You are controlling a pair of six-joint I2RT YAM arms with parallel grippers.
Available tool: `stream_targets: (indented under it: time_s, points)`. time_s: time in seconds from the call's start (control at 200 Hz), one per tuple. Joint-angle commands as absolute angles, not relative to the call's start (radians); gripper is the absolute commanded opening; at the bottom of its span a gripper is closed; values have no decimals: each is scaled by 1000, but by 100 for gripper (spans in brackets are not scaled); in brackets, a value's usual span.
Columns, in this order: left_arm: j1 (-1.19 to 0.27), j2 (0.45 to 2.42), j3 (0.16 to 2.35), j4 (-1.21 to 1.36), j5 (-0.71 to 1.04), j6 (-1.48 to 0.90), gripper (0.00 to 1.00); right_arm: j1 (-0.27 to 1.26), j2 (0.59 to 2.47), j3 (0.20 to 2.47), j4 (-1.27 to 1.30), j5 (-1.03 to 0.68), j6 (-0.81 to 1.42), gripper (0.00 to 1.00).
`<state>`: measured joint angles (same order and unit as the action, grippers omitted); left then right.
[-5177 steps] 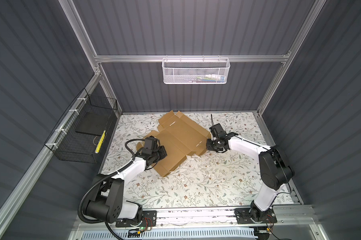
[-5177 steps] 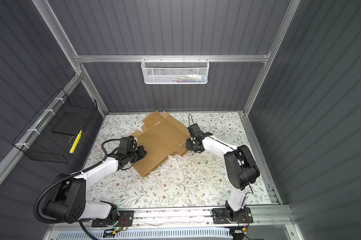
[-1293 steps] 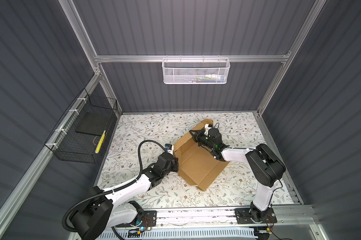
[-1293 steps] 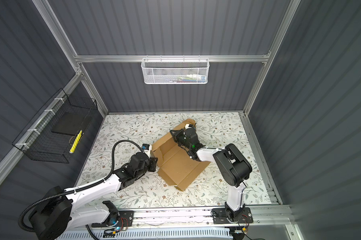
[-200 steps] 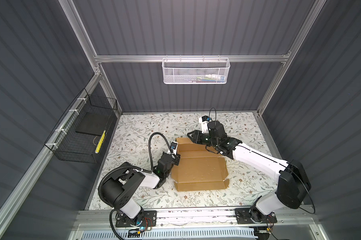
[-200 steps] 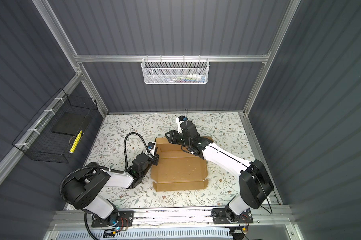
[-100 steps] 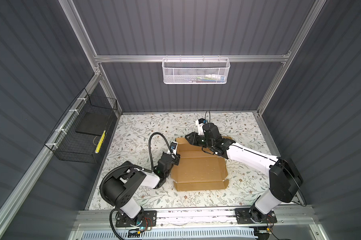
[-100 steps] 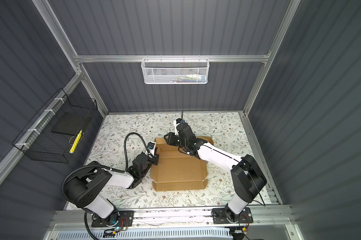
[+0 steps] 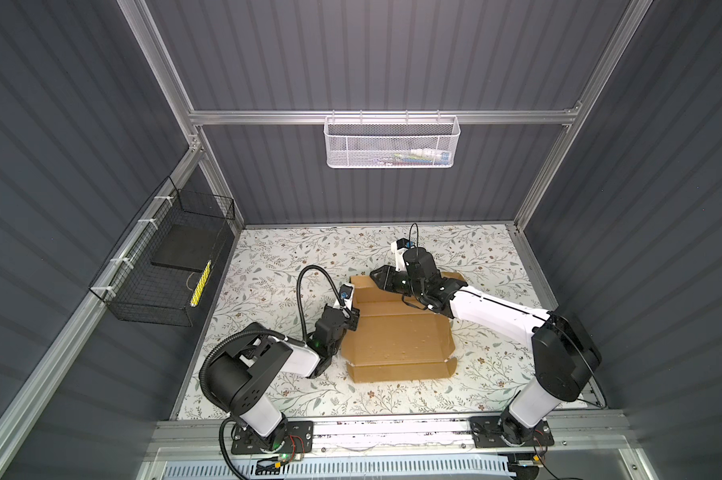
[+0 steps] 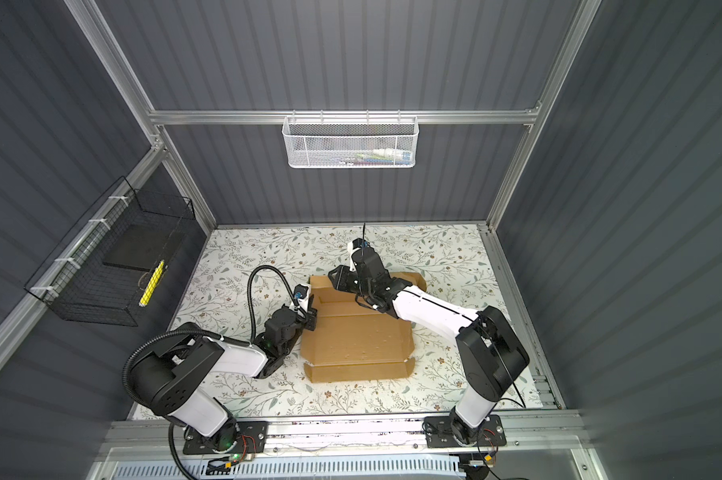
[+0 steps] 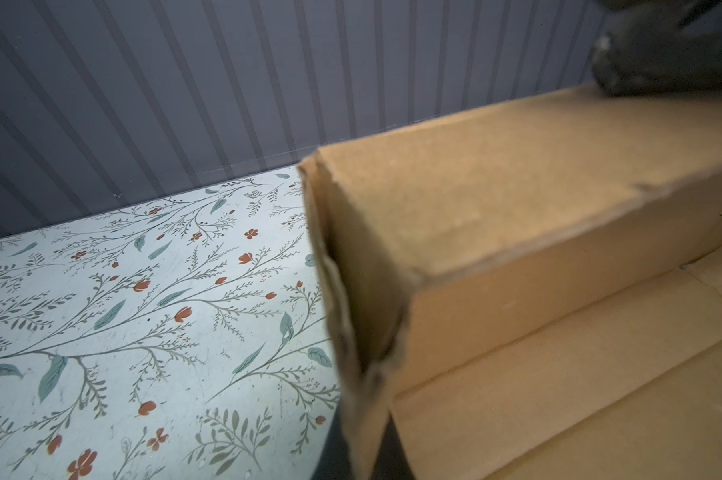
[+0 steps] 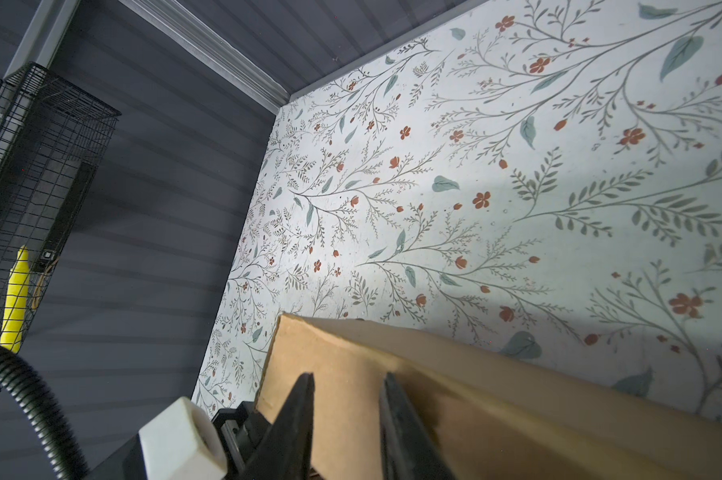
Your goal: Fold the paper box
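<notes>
The paper box [image 9: 396,332] [image 10: 355,332] is brown cardboard and lies open on the floral table, with its left and rear walls raised and a low front flap. At the box's left wall, my left gripper [image 9: 352,322] [image 10: 310,321] is shut on the wall's edge. In the left wrist view, that wall of the paper box [image 11: 517,208] runs down between the dark fingers of my left gripper [image 11: 365,449]. My right gripper [image 9: 378,276] [image 10: 335,277] rests over the rear flap. In the right wrist view, my right gripper [image 12: 346,382] has its fingers apart over the paper box [image 12: 475,415], gripping nothing.
A white mesh basket [image 9: 392,143] hangs on the back wall. A black wire basket [image 9: 168,266] [image 12: 31,166] with a yellow item hangs on the left wall. The left arm's black cable [image 9: 309,282] loops up beside the box.
My right gripper has shifted slightly left over the rear flap, its jaws a little narrower, and that arm's elbow has drawn inward. The left gripper and the box have hardly moved.
</notes>
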<state>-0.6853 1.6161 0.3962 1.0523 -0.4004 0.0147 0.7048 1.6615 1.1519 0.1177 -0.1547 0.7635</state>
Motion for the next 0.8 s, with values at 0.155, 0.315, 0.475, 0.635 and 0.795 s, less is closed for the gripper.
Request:
stream_targets:
  time_s: [0.155,0.315,0.475,0.635,0.795]
  points:
    - [-681,1613,383,1080,-434,-2,0,707,1690,1134,129,-131,776,29]
    - [-681,1615,387,1077,-437,-8,2,707,1698,1126,138,-130,782,29]
    - [-680,1614,388,1074,-444,-12,5,706,1704,1123,143,-127,787,28]
    - [-680,1614,395,1074,-452,-13,10,705,1713,1124,146,-123,791,28]
    - [-680,1611,406,1076,-472,-8,19,704,1719,1125,147,-126,793,27]
